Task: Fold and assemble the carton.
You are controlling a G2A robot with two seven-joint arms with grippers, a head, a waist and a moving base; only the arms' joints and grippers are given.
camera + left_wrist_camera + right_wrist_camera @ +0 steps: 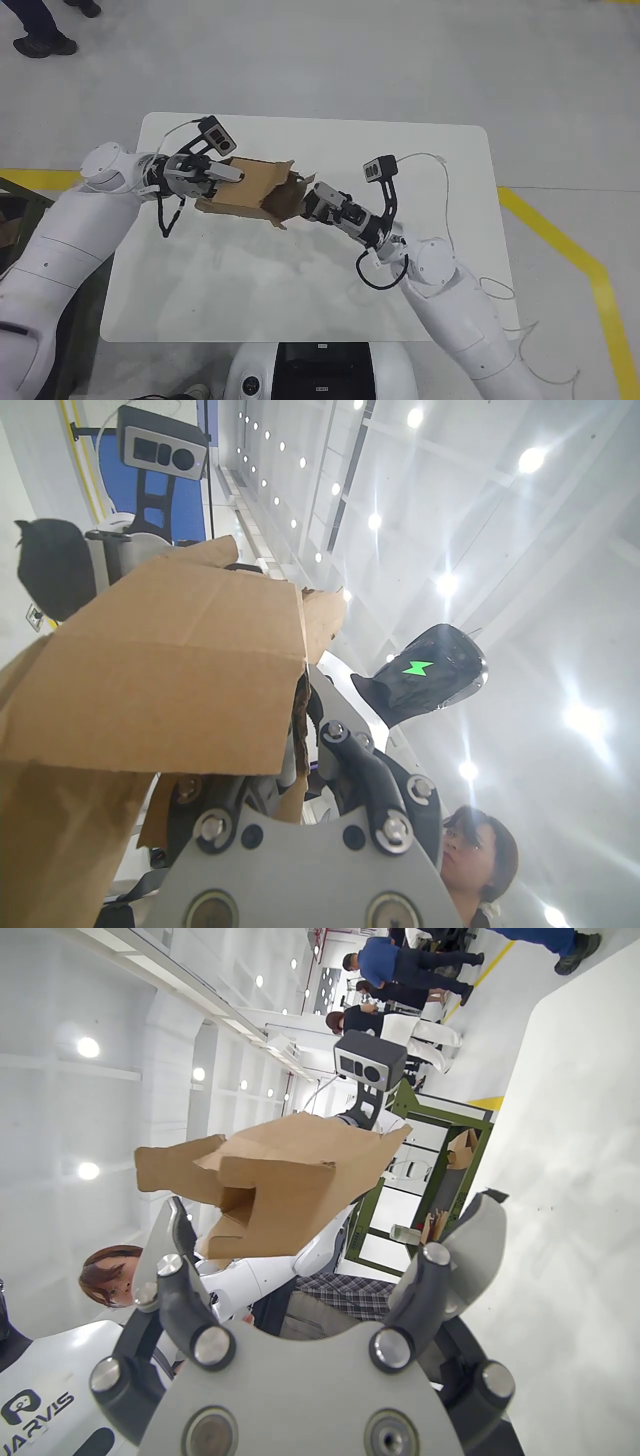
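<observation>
From the top view, the brown cardboard carton hangs partly folded over the far half of the white worktop, left of centre, with the two arms meeting it from either end. The left pincer is at its left edge and the right pincer is just beside the ragged flaps at its right end. Whether that one touches the board cannot be told from above. The left wrist view brings the carton up close: a creased panel with a torn corner, its edge running down into the left pincer, which is closed on the board. The right wrist view shows the right pincer spread wide with nothing between its fingers. The carton sits beyond them, loose flaps toward the camera and an open slot between its folded panels.
</observation>
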